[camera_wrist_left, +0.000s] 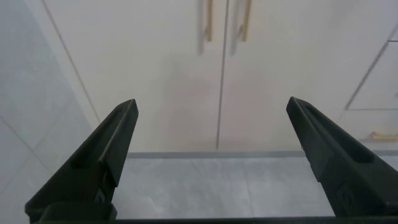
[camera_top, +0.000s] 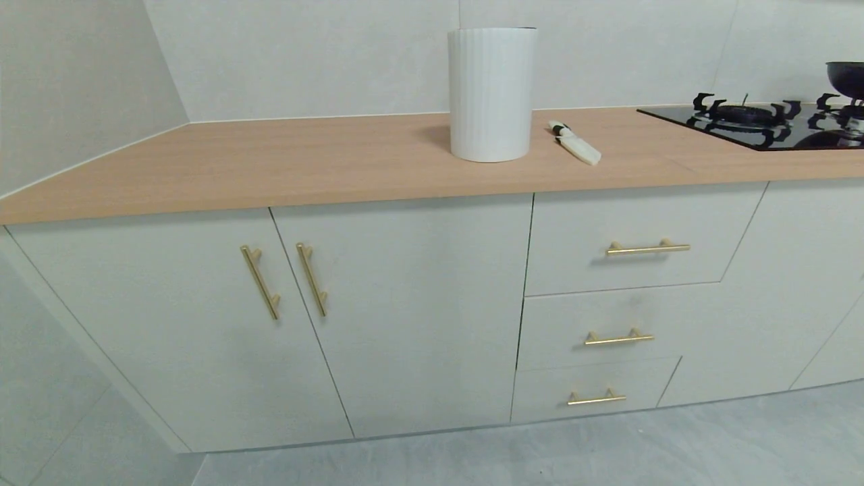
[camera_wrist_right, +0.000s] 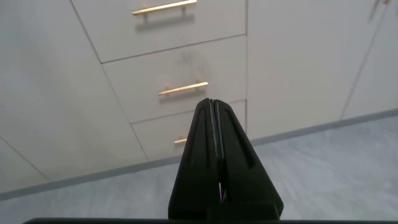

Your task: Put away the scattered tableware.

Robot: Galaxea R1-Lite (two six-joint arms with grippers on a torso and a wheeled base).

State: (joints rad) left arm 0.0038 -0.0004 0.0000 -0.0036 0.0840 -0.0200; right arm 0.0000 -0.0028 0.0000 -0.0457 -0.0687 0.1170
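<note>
Left hand point(camera_wrist_left: 211, 104) spread wide, right hand point(camera_wrist_right: 212, 106) pinched shut, both low before cabinet point(camera_top: 405, 304). Utensil point(camera_top: 575, 142), perhaps a knife, flat on bench point(camera_top: 270, 162) just beside jar point(camera_top: 491, 94). Lying so flat, could skid from a pinch or nudge jar.

Left gripper point(camera_wrist_left: 211, 106): I see two matte black fingers point(camera_wrist_left: 106, 155), flat-sided, each tapering from a thick base to a blunt, squared tip. A shallow rectangular recess is moulded into each near the base. A black bar runs across their roots.

Right gripper point(camera_wrist_right: 212, 104): same black finish. It reads as one wedge, wide at the base, rounded at the tip, with a thin pale seam down the middle. Tiny purple-red glint low in that seam.
</note>
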